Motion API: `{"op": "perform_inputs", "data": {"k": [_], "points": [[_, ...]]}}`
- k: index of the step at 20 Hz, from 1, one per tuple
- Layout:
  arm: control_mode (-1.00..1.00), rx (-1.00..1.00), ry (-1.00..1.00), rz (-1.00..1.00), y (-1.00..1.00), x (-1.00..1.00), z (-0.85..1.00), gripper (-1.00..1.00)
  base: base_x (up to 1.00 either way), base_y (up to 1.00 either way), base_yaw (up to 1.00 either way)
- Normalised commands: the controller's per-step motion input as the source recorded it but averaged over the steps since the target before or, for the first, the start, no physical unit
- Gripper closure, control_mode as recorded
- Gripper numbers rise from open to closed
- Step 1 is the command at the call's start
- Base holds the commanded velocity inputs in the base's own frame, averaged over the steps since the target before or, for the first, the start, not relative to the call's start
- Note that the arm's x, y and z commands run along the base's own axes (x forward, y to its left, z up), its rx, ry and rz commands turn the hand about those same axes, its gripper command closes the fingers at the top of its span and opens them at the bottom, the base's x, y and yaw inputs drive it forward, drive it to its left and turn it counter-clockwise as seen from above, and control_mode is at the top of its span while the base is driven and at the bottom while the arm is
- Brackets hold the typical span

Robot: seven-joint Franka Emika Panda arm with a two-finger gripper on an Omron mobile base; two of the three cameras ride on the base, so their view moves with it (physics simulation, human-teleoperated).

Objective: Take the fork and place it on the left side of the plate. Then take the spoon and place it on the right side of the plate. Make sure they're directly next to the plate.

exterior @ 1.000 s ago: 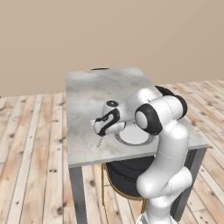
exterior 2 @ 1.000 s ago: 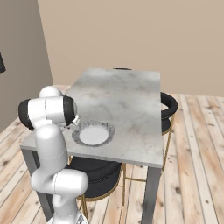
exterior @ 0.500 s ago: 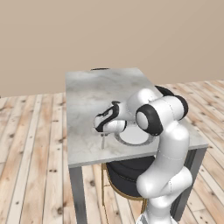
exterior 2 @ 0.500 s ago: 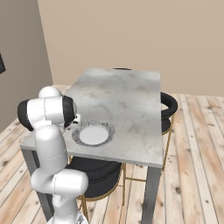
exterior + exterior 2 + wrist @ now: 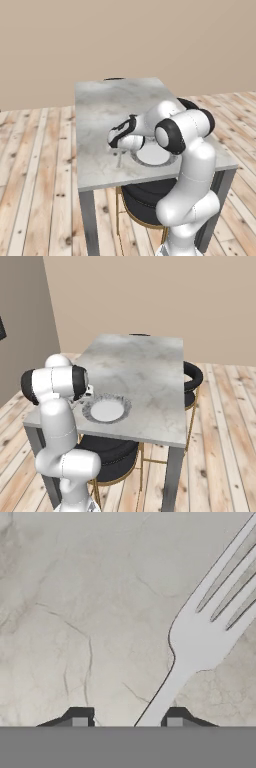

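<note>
The gripper (image 5: 125, 722) stands released over the fork (image 5: 200, 647) near the table's (image 5: 100, 105) front edge; lifting carelessly could drag it from beside the plate (image 5: 152, 156).

1. The arm is glossy white, built of rounded, tubular segments.
2. Black bands ring its joints.
3. The claw (image 5: 125, 722) ends in two small dark tips with grey pads.

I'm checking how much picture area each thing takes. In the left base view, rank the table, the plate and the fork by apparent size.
1. table, by far the largest.
2. plate, partly hidden by the arm.
3. fork, a thin sliver beside the plate.
</note>
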Motion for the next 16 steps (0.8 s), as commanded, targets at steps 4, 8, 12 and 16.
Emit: {"op": "perform_inputs", "data": {"k": [4,8,12,16], "points": [[-1.0,0.0,-0.02,0.05,0.06,0.0,0.25,-1.0,0.0,0.0,0.0],[-1.0,0.0,-0.01,0.0,0.07,-0.04,0.37,-1.0,0.0,0.0,0.0],[-1.0,0.0,-0.04,0.0,0.01,-0.21,0.39,-1.0,0.0,0.0,0.0],[-1.0,0.0,-0.03,0.0,0.0,-0.25,0.34,-1.0,0.0,0.0,0.0]]}}
